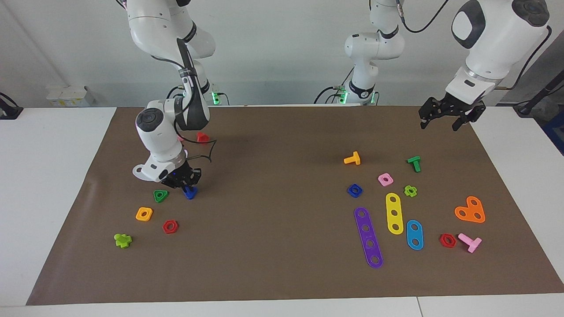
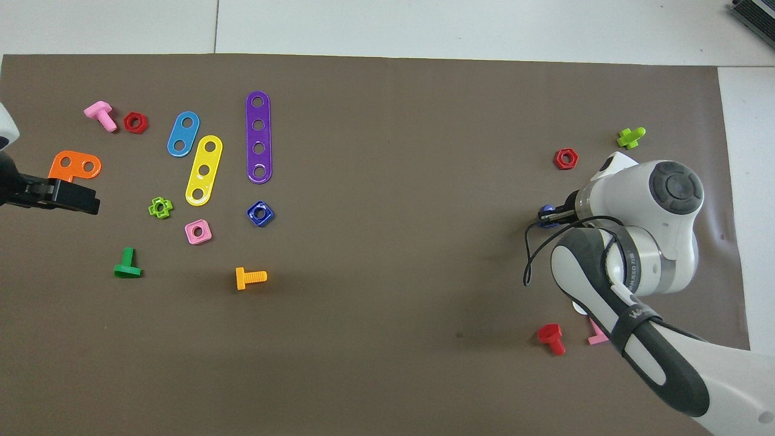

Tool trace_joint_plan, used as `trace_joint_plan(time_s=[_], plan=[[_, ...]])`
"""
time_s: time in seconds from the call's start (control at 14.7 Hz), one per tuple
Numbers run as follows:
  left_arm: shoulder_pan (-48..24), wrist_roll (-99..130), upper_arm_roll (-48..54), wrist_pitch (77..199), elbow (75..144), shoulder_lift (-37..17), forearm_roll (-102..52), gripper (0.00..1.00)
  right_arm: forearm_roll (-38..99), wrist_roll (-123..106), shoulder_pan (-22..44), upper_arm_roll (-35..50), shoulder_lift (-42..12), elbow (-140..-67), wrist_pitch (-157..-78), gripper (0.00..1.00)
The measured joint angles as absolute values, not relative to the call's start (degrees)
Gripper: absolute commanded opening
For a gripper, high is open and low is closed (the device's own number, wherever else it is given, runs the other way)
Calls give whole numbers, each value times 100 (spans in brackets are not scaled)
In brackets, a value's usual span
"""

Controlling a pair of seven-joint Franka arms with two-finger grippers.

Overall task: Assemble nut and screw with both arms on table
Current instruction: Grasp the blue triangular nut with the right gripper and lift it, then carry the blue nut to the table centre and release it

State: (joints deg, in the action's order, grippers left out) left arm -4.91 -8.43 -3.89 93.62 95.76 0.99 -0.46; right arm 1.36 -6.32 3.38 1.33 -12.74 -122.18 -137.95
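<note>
The dark-blue screw (image 1: 190, 192) rests on the brown mat (image 1: 273, 246) toward the right arm's end of the table, beside a green triangular nut (image 1: 160, 195). My right gripper (image 1: 187, 187) is down on the screw with its fingertips closed on it; in the overhead view only a sliver of the screw (image 2: 547, 209) shows at the right gripper (image 2: 548, 216). The dark-blue nut (image 1: 354, 190) (image 2: 260, 213) lies flat toward the left arm's end, near a purple strip (image 1: 368, 237). My left gripper (image 1: 445, 118) (image 2: 72, 200) waits open, raised over the mat's edge.
Around the screw lie an orange nut (image 1: 144, 214), a red hex nut (image 1: 170, 226), a lime piece (image 1: 122, 240) and a red bolt (image 1: 202, 138). Near the blue nut are a pink nut (image 1: 385, 179), an orange bolt (image 1: 352, 159), a green bolt (image 1: 414, 163), yellow (image 1: 394, 213) and light-blue strips (image 1: 414, 234).
</note>
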Motion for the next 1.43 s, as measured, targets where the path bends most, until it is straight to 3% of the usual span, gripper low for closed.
trace_joint_plan(time_s=[0.2, 0.41, 0.61, 0.82, 1.23, 1.43], plan=[[-491, -843, -389, 9362, 9576, 99, -46, 100, 157, -227, 339, 145, -1235, -12085, -13736, 0], [-491, -843, -389, 9362, 9576, 99, -46, 100, 158, 558, 344, 352, -1052, -11438, -12909, 0], [-491, -843, -389, 9362, 9576, 99, -46, 100, 158, 1424, 357, 808, -944, -10710, -12199, 0], [-491, -843, -389, 9362, 9576, 99, -46, 100, 21, 2380, 389, 1423, -1042, -10408, -12165, 0], [-491, -843, -389, 9362, 9576, 99, -46, 100, -1469, 5299, 528, 2884, -2148, -9654, -12339, 0], [-491, -843, -389, 9362, 9576, 99, -46, 100, -1880, 5934, 714, 3040, -2648, -9559, -12645, 0]])
